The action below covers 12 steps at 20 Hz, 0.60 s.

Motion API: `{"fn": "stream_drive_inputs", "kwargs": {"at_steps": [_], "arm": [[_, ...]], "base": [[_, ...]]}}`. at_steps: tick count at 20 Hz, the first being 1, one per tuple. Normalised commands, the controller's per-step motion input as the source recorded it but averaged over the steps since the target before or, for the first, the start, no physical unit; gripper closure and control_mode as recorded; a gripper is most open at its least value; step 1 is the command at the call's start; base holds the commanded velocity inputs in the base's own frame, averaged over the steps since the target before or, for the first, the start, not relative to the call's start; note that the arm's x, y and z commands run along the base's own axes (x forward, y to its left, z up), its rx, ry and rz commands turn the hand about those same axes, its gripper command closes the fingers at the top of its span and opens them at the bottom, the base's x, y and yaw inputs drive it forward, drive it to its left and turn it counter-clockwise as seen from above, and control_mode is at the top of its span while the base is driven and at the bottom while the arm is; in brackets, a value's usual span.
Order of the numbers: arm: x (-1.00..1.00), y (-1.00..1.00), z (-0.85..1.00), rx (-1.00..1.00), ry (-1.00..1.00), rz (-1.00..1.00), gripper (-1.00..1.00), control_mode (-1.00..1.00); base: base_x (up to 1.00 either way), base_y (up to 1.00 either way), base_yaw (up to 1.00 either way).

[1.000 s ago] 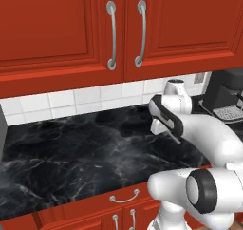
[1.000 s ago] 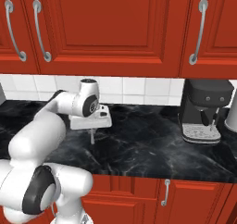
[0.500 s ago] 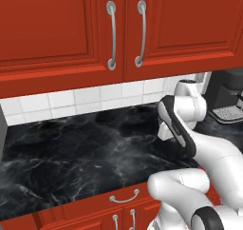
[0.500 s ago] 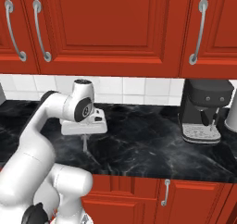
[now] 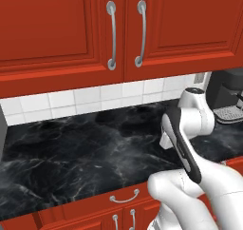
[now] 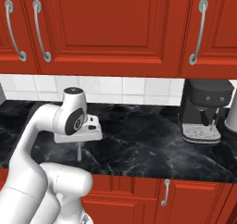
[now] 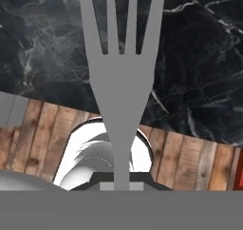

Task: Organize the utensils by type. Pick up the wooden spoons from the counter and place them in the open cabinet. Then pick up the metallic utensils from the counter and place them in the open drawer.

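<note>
Above the counter point(image 6: 139, 140), left of the coffee machine point(image 6: 203, 109), the gripper point(image 6: 79, 144) is clamped on a grey fork point(image 7: 121, 72) held roughly level, tines towards the wall. In the hand view the fork rises over black marble and wood floor point(image 7: 190, 158).

surface: black marble counter point(image 6: 139, 140) | on it: dark coffee machine point(image 6: 203, 109) at right, against the tiled wall

A matt grey metal fork point(image 7: 122, 81) hangs over the glossy black marble counter point(image 5: 85, 153) and wood-plank floor point(image 7: 190, 158).
</note>
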Motion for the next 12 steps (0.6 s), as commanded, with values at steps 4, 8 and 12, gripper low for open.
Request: {"fn": "stream_drive_inputs", "kwargs": {"at_steps": [4,8,12], "arm": [[0.00,0.00,0.00,0.00,0.00,0.00,1.00,1.00],[0.00,0.00,0.00,0.00,0.00,0.00,1.00,1.00],[0.00,0.00,0.00,0.00,0.00,0.00,1.00,1.00]], "base": [[0.00,0.00,0.00],[-0.59,0.00,-0.03],[-0.98,0.00,-0.15]]}}
